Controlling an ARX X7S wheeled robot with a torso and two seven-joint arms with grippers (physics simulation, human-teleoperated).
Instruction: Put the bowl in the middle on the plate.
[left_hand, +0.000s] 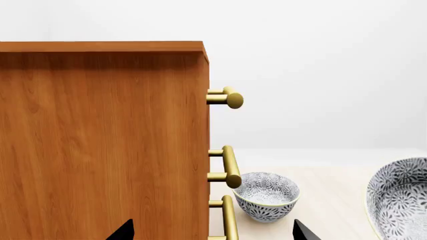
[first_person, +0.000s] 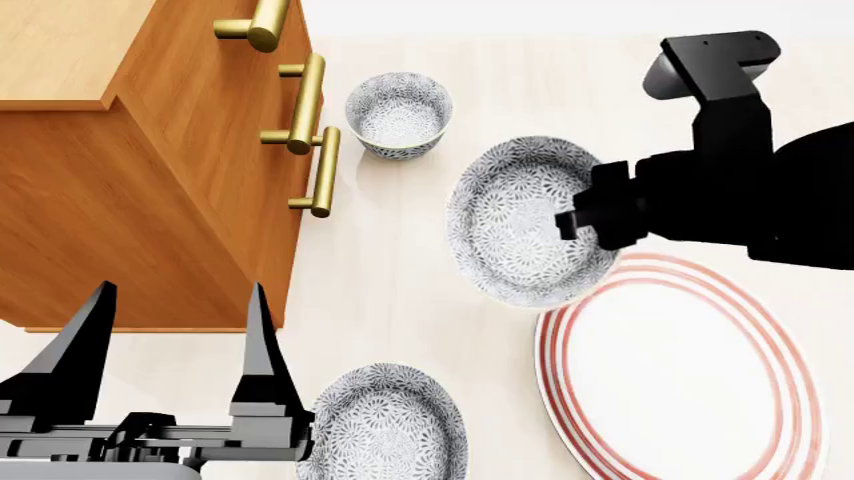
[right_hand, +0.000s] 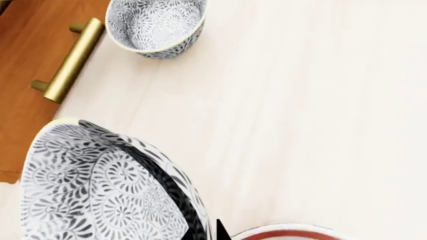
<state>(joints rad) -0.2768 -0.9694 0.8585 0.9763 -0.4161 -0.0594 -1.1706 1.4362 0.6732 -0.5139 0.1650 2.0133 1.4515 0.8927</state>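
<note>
Bowl (first_person: 514, 220) in right pincer (first_person: 574, 222)

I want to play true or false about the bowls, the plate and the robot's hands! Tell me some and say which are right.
1. The right gripper holds the middle bowl by its rim. True.
2. The middle bowl sits flat in the centre of the plate. False: it looks tilted and raised, only overlapping the plate's edge.
3. There are three flowery bowls. True: a far bowl and a near bowl too.
4. The left gripper is carrying a bowl. False: it is open and empty.
5. The wooden cabinet has silver knobs. False: it has gold bar handles.
</note>
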